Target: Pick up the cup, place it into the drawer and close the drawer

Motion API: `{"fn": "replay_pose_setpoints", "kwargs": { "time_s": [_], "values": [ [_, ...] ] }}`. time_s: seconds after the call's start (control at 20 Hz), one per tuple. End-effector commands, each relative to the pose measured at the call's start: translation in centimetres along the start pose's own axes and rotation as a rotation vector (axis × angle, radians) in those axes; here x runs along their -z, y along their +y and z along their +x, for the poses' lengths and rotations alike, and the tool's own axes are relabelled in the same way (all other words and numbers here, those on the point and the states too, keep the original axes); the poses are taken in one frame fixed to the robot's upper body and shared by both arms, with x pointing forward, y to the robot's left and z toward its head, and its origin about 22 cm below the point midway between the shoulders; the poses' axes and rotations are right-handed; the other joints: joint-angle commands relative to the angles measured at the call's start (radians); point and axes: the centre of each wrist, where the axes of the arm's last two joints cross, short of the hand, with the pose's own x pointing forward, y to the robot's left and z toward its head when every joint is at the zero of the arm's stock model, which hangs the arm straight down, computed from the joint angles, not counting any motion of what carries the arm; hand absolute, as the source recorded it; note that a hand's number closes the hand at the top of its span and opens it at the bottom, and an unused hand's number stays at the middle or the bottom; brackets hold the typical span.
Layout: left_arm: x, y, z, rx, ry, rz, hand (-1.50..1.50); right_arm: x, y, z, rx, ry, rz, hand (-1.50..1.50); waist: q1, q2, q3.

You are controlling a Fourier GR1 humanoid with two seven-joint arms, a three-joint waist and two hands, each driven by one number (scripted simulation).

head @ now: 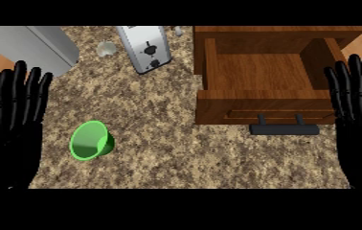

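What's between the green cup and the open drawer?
In the head view, only bare speckled counter lies between the green cup and the open drawer; the toaster stands farther back, off that line.

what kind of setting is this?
Probably a kitchen counter: a speckled stone-look countertop carries a silver toaster, a small green cup and an open wooden drawer with a black handle.
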Motion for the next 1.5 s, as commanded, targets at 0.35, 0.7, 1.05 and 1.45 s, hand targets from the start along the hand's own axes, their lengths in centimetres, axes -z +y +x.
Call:
{"fn": "replay_pose_setpoints", "kwargs": {
  "time_s": [0.35, 0.7, 1.05, 1.45],
  "values": [
    [-0.7, -2.5, -1.1, 0.049, 0.110, 0.457, -1.50, 0.0, 1.6, -1.5, 0.184, 0.134, 0.109, -1.50, 0.000, -0.019, -0.009],
    [-0.7, -5.7, -1.3, 0.051, 0.118, 0.471, -1.50, 1.1, 2.8, -0.9, 0.191, 0.112, 0.094, -1.50, 0.000, -0.021, -0.008],
    [2.3, -5.6, -2.7, 0.032, 0.121, 0.497, -1.50, 0.7, 1.9, -1.6, 0.215, 0.109, 0.122, -1.50, -0.003, -0.021, -0.008],
    [0.1, -4.8, -2.2, 0.057, 0.150, 0.514, -1.50, -0.1, 1.6, -0.6, 0.192, 0.125, 0.083, -1.50, -0.002, -0.022, -0.008]
  ]
}}
